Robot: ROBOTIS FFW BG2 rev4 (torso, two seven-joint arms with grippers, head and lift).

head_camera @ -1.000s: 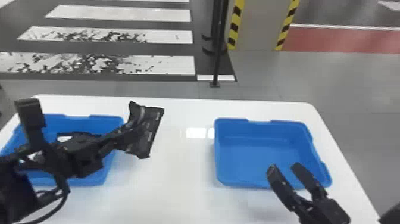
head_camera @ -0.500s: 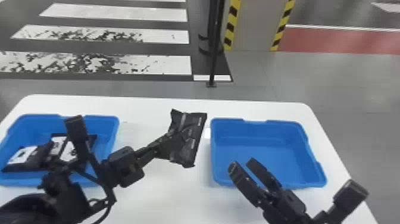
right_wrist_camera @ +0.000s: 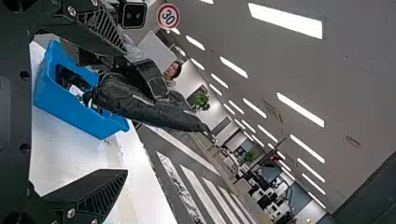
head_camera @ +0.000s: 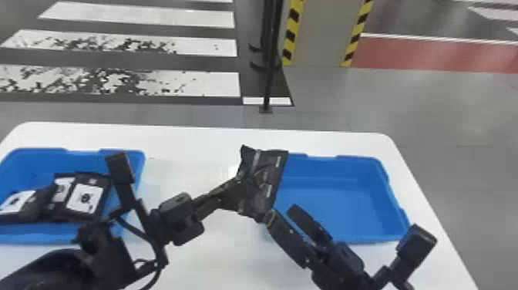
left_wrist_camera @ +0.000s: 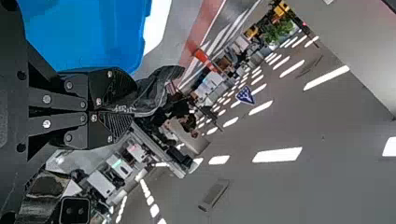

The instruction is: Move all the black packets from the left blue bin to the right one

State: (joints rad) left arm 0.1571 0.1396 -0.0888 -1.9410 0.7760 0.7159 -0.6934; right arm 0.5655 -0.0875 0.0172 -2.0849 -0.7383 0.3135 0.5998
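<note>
Clamped on one black packet point(head_camera: 266, 181) with left gripper point(head_camera: 239, 189); spread wide on right gripper point(head_camera: 283, 214). Packet just beside right bin point(head_camera: 331, 200), near its left side. Looks like a handover. Best to line up right's spread fingers with the packet's free part, close fully, then release left; avoid finger clash or tugging. Then lower well inside the rim before letting go. Count: two bins, one held packet, at least two other packets point(head_camera: 84, 198) in left bin point(head_camera: 38, 164), maybe three; can't confirm, overlapping.
</note>
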